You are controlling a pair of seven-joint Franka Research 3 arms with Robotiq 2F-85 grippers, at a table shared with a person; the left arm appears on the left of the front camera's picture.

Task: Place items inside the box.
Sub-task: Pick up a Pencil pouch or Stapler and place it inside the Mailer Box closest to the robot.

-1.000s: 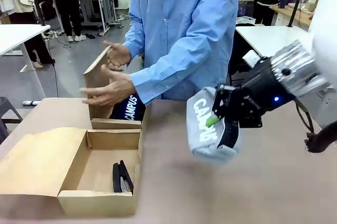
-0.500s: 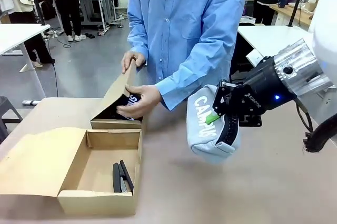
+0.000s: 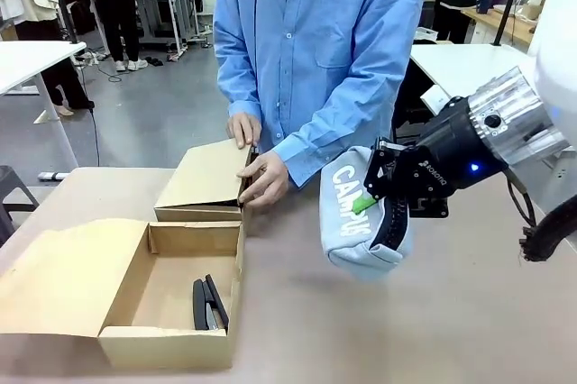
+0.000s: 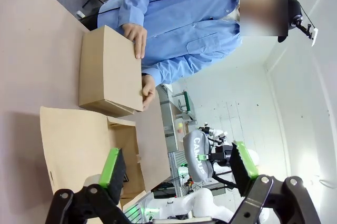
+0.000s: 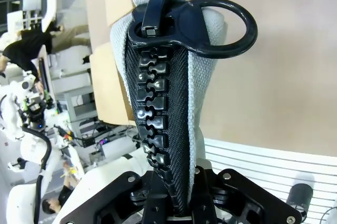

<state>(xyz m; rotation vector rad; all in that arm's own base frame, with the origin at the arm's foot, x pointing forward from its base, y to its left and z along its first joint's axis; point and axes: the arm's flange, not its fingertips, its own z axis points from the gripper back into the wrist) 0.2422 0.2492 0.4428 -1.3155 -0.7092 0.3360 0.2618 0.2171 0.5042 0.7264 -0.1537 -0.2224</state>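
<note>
The right pincer [image 3: 374, 202], printed "ROBOTIQ", clamps the grey pouch [image 3: 347, 233] lettered "CAMPUS" above the worktop [image 3: 451, 312]. The left pincer [image 4: 178, 163] stands open. A hand [image 3: 266, 178] hides one edge of the shut box [image 3: 203, 181].

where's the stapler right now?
Front view: black stapler lies on the floor of the open box, robot's left side of the table, by its right wall, in front of the closed box.
</note>
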